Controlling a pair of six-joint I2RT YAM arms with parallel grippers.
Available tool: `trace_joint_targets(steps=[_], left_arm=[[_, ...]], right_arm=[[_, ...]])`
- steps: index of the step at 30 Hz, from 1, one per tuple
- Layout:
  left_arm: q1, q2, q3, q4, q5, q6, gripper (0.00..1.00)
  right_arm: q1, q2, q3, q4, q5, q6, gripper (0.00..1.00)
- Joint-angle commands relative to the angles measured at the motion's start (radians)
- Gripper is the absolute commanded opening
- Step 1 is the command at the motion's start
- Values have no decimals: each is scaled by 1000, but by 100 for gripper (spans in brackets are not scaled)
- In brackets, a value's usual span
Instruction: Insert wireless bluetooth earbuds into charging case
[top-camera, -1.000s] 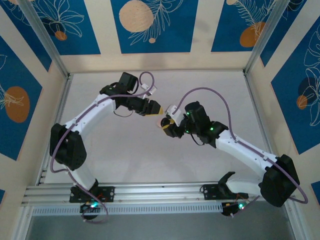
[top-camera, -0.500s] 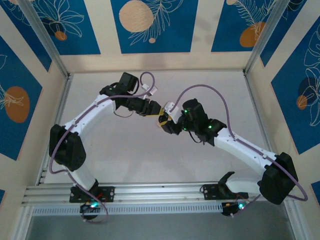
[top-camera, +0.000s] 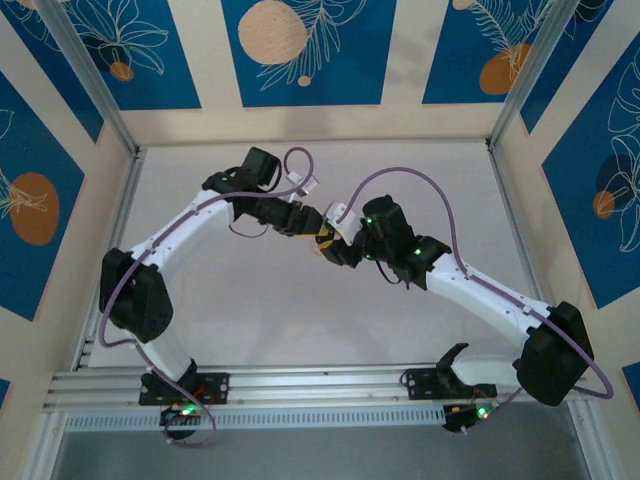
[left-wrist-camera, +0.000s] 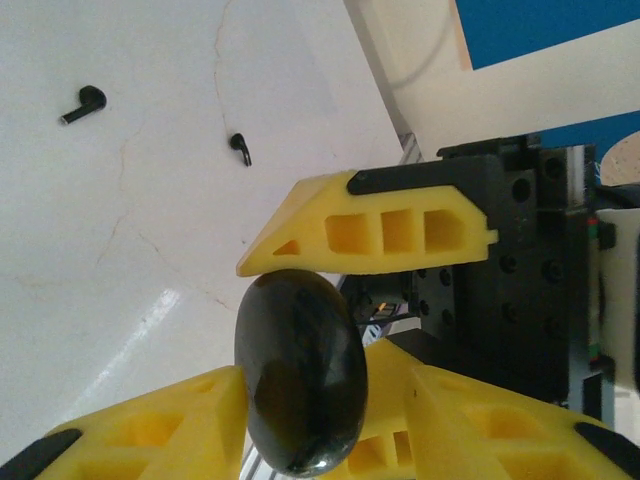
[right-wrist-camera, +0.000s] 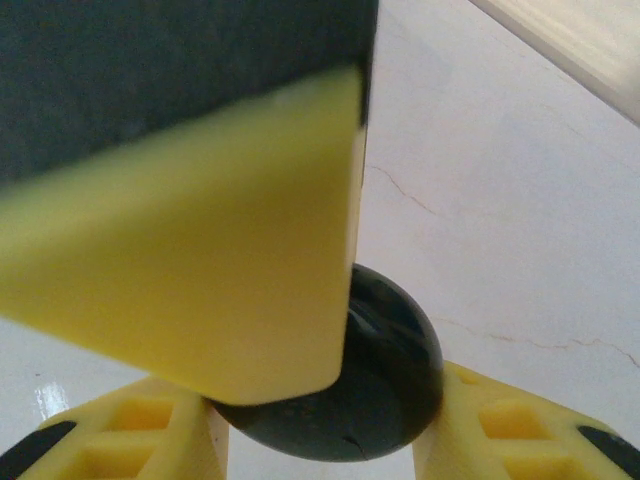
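Well beyond the case (left-wrist-camera: 300, 375), which is clamped by left gripper (left-wrist-camera: 305, 395) and right gripper (right-wrist-camera: 320, 420) together, both earbuds (left-wrist-camera: 82, 103) (left-wrist-camera: 240, 148) are left lying loose.

White left arm (top-camera: 190, 222) and white right arm (top-camera: 482, 293), bulky black joint housings (top-camera: 135, 295), purple cables (top-camera: 405, 178) looping off the wrists, small green lights (top-camera: 367, 222), yellow fingers (left-wrist-camera: 380, 230) with rectangular hollows and black tip strips, black bases (top-camera: 185, 388)

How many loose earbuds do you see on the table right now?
2. One earbud lies on the table at the upper left of the left wrist view; the second earbud lies right of it, slightly lower. More may be hidden behind the charging case.
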Motion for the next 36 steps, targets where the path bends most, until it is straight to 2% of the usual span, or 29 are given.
trace_joint_targets(steps=[1,4,10,14,19,22,25,27,30,36], left_arm=[[-11,19,-2,-35,37,30,42],[-14,23,1,-39,36,34,39],[-14,20,4,-41,13,53,23],[-8,12,2,-33,-21,107,19],[-3,-6,-36,35,-49,194,15],[-3,-38,-90,132,-30,236,14],[-4,-93,-181,273,-15,276,13],[-5,-141,-258,389,-1,304,11],[-7,-203,-365,554,47,345,10],[-15,-295,-530,822,118,382,9]], right_arm=[[8,3,37,19,10,-24,34],[9,4,39,20,11,-26,34],[11,-1,34,25,20,-28,36],[-3,-50,-12,41,12,-8,53],[-82,-174,-95,51,-211,2,65],[-143,-248,-153,85,-338,4,67],[-240,-275,-184,109,-519,47,67],[-309,-265,-181,109,-653,93,67],[-369,-229,-154,96,-784,131,66],[-373,-119,-63,33,-930,107,63]])
